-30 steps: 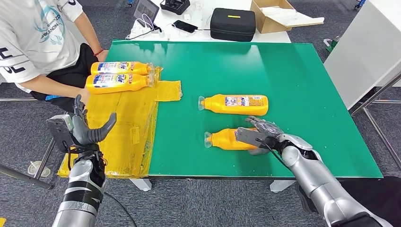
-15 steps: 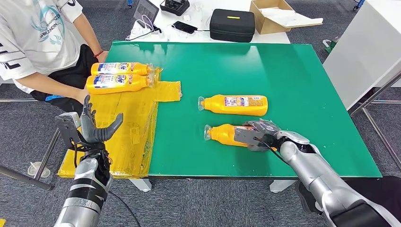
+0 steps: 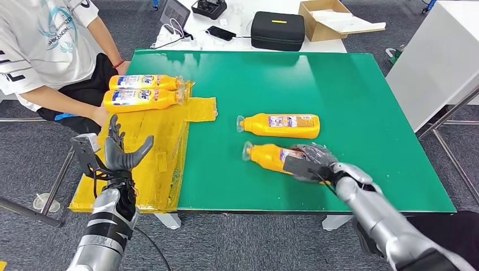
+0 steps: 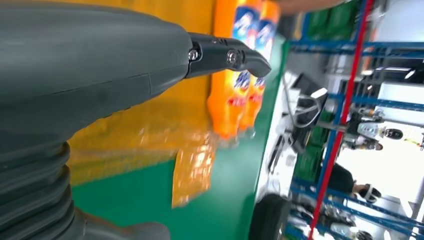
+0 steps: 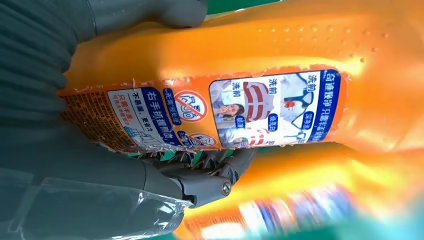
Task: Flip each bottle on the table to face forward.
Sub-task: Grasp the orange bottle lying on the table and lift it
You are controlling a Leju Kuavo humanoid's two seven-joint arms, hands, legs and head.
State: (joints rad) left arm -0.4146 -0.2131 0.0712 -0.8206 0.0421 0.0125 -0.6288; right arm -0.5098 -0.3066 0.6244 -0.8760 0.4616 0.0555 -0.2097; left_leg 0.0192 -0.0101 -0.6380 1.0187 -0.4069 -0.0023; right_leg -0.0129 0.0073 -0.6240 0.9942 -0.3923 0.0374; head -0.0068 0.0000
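With your right hand (image 3: 309, 165) gripping the near bottle (image 3: 270, 157) by its base at the table's (image 3: 361, 113) front edge, roll it smoothly until the front label faces up, while your left hand (image 3: 118, 152) hovers open, holding nothing.

Glossy orange plastic bottle (image 3: 270, 156) (paper label, torn edges); smooth green table (image 3: 350, 90); crinkly yellow film (image 3: 152, 141).

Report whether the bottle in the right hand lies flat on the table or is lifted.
Flat on the table: the right hand grips the bottle, which still lies on the green table.
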